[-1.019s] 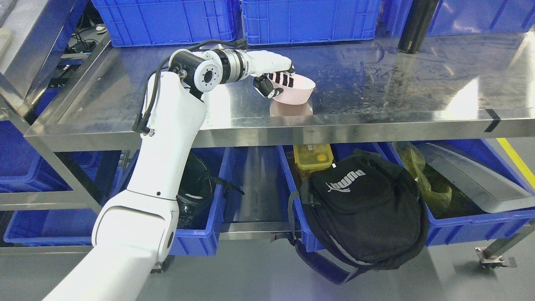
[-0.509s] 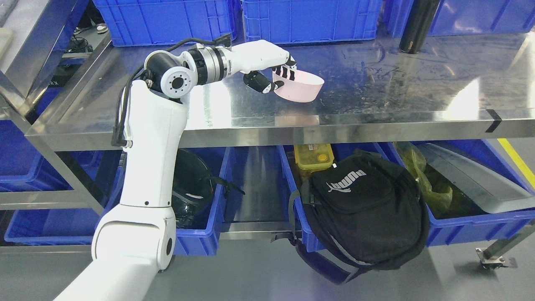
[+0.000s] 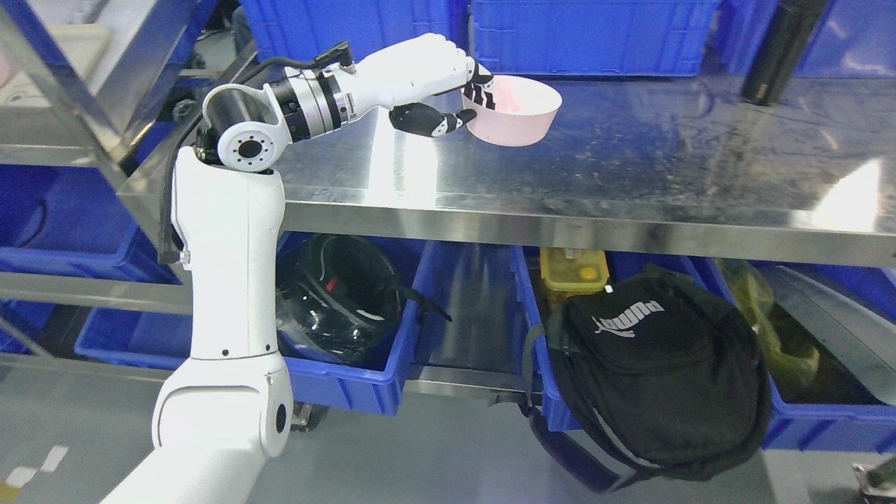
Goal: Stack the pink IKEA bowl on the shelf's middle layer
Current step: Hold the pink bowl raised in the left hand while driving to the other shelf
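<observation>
Left hand [image 3: 448,87] pinching bowl [image 3: 514,112] by its near rim, lifted over the counter [image 3: 630,175]. Rim-only grip: bowl could tip or slip during transfer.

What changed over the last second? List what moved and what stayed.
The left hand, gripping the pale pink plastic bowl by its rim throughout, lifted it off the steel shelf surface. The camera also shifted, so the whole scene slid. The black bottle, blue crates and black backpack stayed put.
</observation>
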